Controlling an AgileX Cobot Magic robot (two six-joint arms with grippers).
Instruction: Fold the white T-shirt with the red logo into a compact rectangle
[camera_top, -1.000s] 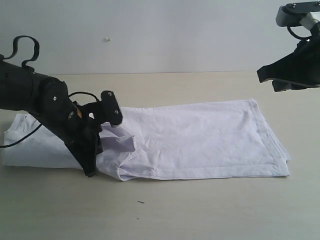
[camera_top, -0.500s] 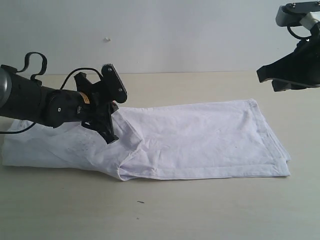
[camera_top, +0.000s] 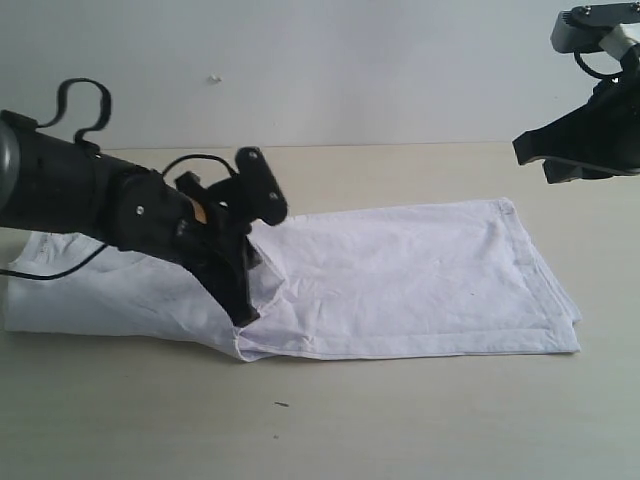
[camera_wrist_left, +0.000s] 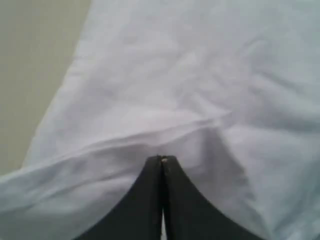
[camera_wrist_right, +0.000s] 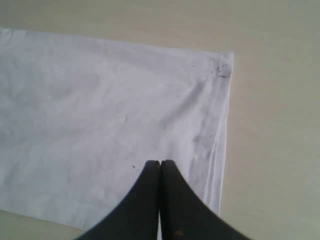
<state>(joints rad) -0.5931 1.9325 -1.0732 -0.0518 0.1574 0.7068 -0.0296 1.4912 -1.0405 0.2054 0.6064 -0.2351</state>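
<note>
The white T-shirt (camera_top: 420, 270) lies folded into a long flat band across the table, plain white side up. The red logo is hidden. My left gripper (camera_top: 243, 318) is shut, its tips moving in the air above the cloth at a diagonal crease near the shirt's front edge. In the left wrist view the shut tips (camera_wrist_left: 162, 159) are above wrinkled white fabric (camera_wrist_left: 200, 75) with nothing between them. My right gripper (camera_top: 522, 150) is shut and hangs in the air above the shirt's right end. Its wrist view shows the shut tips (camera_wrist_right: 160, 162) over the shirt's hemmed corner (camera_wrist_right: 220, 70).
The beige table (camera_top: 400, 420) runs all round the shirt, with a plain wall (camera_top: 350, 70) behind it. A black cable (camera_top: 45, 268) trails from the left arm over the shirt's left part. A small dark speck (camera_top: 281, 404) lies on the table in front.
The left gripper left the shirt's front edge, lifted, swung right and is still in the air over the cloth. The raised flap of cloth now lies flatter. The right arm has not moved.
</note>
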